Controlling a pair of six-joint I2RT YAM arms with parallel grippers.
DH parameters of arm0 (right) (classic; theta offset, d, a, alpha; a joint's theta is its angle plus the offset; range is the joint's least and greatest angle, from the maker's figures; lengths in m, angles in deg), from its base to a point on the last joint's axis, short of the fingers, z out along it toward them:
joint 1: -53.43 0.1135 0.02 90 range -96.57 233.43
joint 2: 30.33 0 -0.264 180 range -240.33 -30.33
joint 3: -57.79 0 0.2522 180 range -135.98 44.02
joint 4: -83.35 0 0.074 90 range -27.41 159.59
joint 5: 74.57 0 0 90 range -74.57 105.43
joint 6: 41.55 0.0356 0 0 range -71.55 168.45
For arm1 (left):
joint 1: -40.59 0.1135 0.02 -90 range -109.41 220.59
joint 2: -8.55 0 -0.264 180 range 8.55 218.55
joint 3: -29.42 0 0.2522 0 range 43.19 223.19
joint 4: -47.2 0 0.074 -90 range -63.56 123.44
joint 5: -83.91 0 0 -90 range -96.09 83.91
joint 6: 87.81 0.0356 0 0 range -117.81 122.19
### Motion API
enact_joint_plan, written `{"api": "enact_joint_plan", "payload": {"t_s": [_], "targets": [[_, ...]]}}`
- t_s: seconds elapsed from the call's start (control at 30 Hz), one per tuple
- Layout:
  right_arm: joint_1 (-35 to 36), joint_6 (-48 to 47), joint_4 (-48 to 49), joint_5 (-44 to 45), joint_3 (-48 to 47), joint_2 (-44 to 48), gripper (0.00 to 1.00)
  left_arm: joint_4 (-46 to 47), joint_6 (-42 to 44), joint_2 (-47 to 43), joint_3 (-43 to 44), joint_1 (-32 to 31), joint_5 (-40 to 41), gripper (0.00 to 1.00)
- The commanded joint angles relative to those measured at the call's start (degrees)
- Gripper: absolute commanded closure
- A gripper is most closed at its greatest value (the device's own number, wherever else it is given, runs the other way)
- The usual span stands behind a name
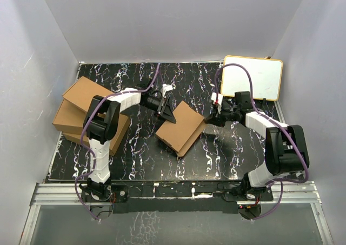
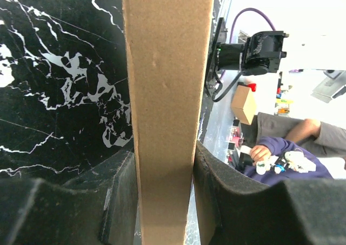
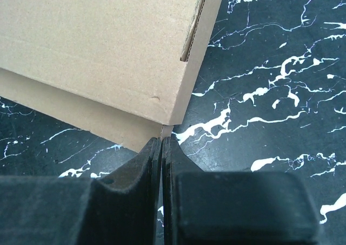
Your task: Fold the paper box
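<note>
**Paper box in a two-arm hold.** The paper box (image 1: 183,125) is held up above the black, white-veined surface (image 1: 135,153), left of the white board (image 1: 253,77) and nearer the arm bases than it. It is between that board and the pile of cardboard boxes (image 1: 81,112), and is turned cornerwise to the surface's edges.

**Left arm.** The left fingers (image 2: 116,202) are clamped on the box's narrow side wall at the edge facing away from the board. In the left wrist view the wall runs up as a straight brown band (image 2: 165,93) between the two dark, matte pads, with a pad pressed to each face.

**Right arm.** The right fingers (image 3: 130,202) are pressed together with nothing visibly between them. Their tips sit right at the box corner that points towards the board; whether they touch it cannot be told.

**Materials and shapes.**
- The box (image 3: 97,39) is plain brown corrugated card, shallow and flat-topped.
- It has a short slit beside one edge showing the fluted core, and a small dent near the corner.
- A lighter panel edge shows below the top panel.
- The board is white and glossy, with a yellow rim and rounded corners.
</note>
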Motion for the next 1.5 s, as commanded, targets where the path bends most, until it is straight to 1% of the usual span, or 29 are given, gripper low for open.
{"api": "enact_joint_plan", "payload": {"t_s": [0.0, 0.17, 0.4, 0.63, 0.9, 1.03, 1.13, 1.23, 1.37, 1.47], "targets": [[1.58, 1.80, -1.01, -3.63, -3.95, -1.90, 0.92, -7.32, 5.18, 1.73, 3.84, -1.20, 6.65, 0.99], [1.53, 3.07, -1.98, -2.76, -5.27, -4.23, 0.92, -8.19, 6.66, 1.94, 3.83, -1.43, 6.44, 0.99], [1.55, 3.76, -1.72, -1.97, -5.32, -5.11, 0.92, -8.28, 6.97, 3.10, 3.70, -1.16, 5.41, 0.99], [2.28, 3.35, -1.34, -1.76, -5.13, -5.01, 0.92, -7.55, 5.47, 4.15, 4.27, -1.16, 4.14, 0.99], [5.41, 2.34, -1.18, 1.34, -5.10, -3.72, 0.92, -7.74, 1.25, 6.26, 5.91, -1.16, 5.66, 1.00], [5.59, 2.23, -1.12, 2.33, -4.89, -3.74, 0.92, -7.57, 0.19, 6.88, 5.81, -1.08, 6.36, 1.00], [5.56, 3.73, -1.01, 3.11, -5.49, -4.57, 0.92, -7.65, 0.75, 7.12, 5.82, -1.08, 6.43, 1.00], [5.57, 6.13, -1.71, 3.78, -7.12, -5.65, 0.92, -9.83, 2.98, 7.57, 7.18, -1.16, 6.60, 1.00], [5.67, 6.49, -2.46, 3.75, -8.04, -5.54, 0.92, -14.05, 5.81, 9.25, 9.20, -1.45, 7.21, 1.00], [5.97, 6.66, -2.42, 4.00, -8.16, -5.09, 0.92, -14.57, 6.08, 9.97, 9.72, -2.01, 7.37, 1.00]]}}
